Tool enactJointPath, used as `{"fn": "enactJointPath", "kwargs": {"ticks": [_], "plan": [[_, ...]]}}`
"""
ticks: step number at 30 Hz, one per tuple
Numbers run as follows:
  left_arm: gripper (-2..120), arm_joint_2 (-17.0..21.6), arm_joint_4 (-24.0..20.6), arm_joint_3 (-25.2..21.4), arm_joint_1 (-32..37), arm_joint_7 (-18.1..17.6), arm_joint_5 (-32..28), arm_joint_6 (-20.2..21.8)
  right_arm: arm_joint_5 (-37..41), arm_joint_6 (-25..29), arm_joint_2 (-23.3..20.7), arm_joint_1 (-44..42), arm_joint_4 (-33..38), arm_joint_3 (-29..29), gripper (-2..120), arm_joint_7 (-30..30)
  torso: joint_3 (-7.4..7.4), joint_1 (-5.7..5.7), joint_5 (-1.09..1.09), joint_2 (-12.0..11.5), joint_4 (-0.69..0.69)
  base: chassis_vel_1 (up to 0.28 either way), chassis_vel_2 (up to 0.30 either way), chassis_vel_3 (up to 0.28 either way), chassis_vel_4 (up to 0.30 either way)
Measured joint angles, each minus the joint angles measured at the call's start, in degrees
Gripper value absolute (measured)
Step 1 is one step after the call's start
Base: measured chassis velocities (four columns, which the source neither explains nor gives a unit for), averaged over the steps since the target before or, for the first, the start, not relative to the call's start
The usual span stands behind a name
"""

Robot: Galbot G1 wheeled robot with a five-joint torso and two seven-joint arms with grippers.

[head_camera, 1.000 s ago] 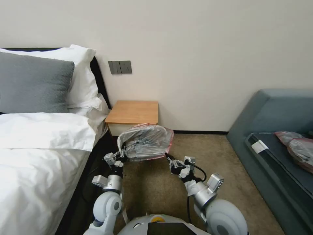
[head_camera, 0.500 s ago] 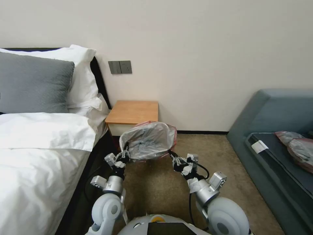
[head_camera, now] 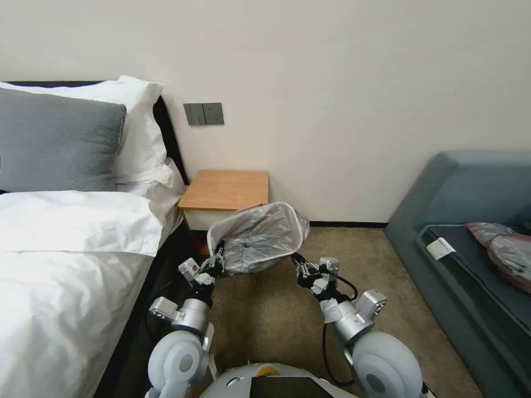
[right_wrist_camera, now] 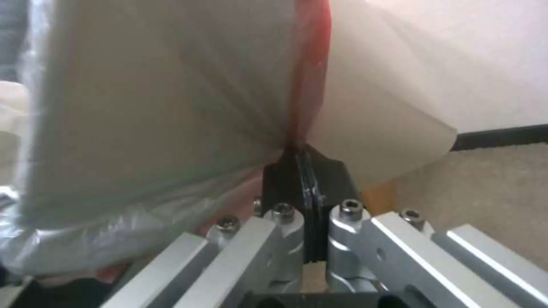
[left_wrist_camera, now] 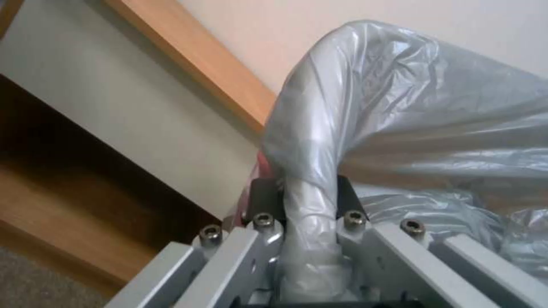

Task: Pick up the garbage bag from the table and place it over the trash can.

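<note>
I had both grippers on the garbage bag, one at each end of its near edge. The left gripper was clamped round a bunched, bag-wrapped edge of the trash can; its dark pads pressed in from both sides in the left wrist view. The right gripper had its pads squeezed flat together on the pink-red rim of the plastic (no gap between them that I could see).

The bag sat stretched over the can's mouth, tilted so the opening faced me and a little to the right, just in front of the table and above the carpet. Its long axis ran left to right between my two grippers, so neither arm was nearer. I judged any further pull had to go evenly down both sides.
</note>
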Motion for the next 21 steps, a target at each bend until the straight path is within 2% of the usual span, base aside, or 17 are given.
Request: {"fn": "enactJointPath", "kwargs": {"ticks": [16, 18, 21], "plan": [[4, 0.3, -2.3, 0.5, 0.6, -1.2, -1.9, 1.9, -3.4, 1.2, 0.0, 0.6, -5.8, 0.7, 0, -0.5, 0.00, 0.00, 0.01, 0.0, 0.01, 0.000, 0.000, 0.000, 0.000], [4, 0.2, -2.1, 0.4, 0.5, -1.8, -1.2, 2.4, -6.0, 1.1, 0.1, 0.1, -6.0, 0.8, 0, -1.8, 0.00, 0.00, 0.00, 0.0, 0.00, 0.000, 0.000, 0.000, 0.000], [4, 0.2, -1.5, -0.2, 0.2, -4.0, 1.8, 4.0, -10.8, 0.9, 0.1, -1.4, -5.9, 0.5, 7, -3.0, 0.00, 0.00, 0.00, 0.0, 0.00, 0.000, 0.000, 0.000, 0.000]]}}
